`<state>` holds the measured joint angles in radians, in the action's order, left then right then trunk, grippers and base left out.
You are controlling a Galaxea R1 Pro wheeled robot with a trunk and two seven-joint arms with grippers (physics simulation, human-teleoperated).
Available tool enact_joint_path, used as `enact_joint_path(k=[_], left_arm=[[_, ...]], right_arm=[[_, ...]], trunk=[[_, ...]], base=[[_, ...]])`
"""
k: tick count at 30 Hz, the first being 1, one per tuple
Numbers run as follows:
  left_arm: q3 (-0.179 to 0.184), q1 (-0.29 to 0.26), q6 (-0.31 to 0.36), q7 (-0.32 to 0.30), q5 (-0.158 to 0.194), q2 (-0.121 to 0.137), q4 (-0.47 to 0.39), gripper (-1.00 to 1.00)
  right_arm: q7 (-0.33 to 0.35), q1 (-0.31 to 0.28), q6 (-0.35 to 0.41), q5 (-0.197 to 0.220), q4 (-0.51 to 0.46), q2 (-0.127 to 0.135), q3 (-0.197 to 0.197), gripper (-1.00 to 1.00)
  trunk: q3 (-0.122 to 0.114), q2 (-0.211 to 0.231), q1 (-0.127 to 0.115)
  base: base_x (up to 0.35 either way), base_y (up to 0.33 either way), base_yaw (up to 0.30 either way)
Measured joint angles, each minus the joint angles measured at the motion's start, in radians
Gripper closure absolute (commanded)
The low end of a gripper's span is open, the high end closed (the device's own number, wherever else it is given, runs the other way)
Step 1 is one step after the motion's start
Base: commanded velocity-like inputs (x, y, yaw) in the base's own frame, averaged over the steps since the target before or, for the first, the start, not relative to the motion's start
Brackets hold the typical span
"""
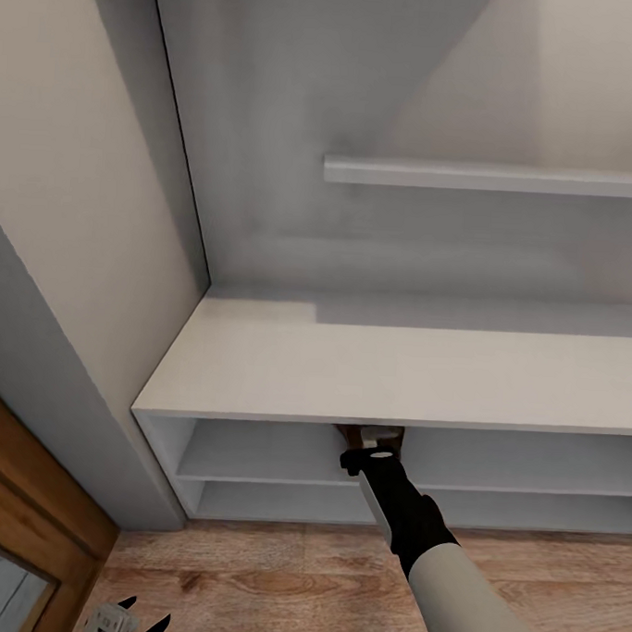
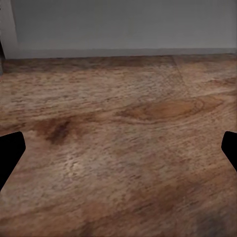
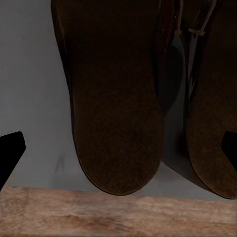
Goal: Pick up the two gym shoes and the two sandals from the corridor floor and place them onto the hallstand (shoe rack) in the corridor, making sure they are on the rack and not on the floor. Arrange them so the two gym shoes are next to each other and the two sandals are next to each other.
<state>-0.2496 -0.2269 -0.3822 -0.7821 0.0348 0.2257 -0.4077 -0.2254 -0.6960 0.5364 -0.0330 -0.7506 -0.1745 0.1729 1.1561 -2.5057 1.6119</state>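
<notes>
With both sandals (image 3: 116, 98) lying side by side on the hallstand (image 1: 396, 376) upper shoe shelf and our right gripper (image 3: 118, 153) spread open and empty, we should back it out level, left gripper (image 2: 118, 153) open over the corridor floor (image 2: 123, 148).

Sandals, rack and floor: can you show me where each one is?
sandals (image 3: 116, 113): right wrist view, sole of the nearer one.
hallstand (image 1: 396, 376): head view, bench top.
corridor floor (image 2: 118, 148): left wrist view, bare planks.
</notes>
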Motion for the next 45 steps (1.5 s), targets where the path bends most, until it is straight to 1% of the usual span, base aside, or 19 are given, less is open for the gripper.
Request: enact_joint_path(k=[9,15,45], left_arm=[[0.0,0.0,0.0,0.0,0.0,0.0,0.0,-1.0],[0.0,-0.001,0.0,0.001,0.0,0.0,0.0,-1.0],[-0.001,0.0,0.0,0.002,0.0,0.0,0.0,-1.0]], right_arm=[[0.0,0.0,0.0,0.0,0.0,0.0,0.0,-1.0],[0.0,0.0,0.0,0.0,0.0,0.0,0.0,-1.0],[0.0,0.0,0.0,-0.001,0.0,0.0,0.0,-1.0]], trunk=[[0.0,0.0,0.0],[0.0,0.0,0.0],[0.0,0.0,0.0]], base=[[-0.001,-0.003,0.0],[-0.088,-0.078,0.0],[-0.221,-0.18,0.0]])
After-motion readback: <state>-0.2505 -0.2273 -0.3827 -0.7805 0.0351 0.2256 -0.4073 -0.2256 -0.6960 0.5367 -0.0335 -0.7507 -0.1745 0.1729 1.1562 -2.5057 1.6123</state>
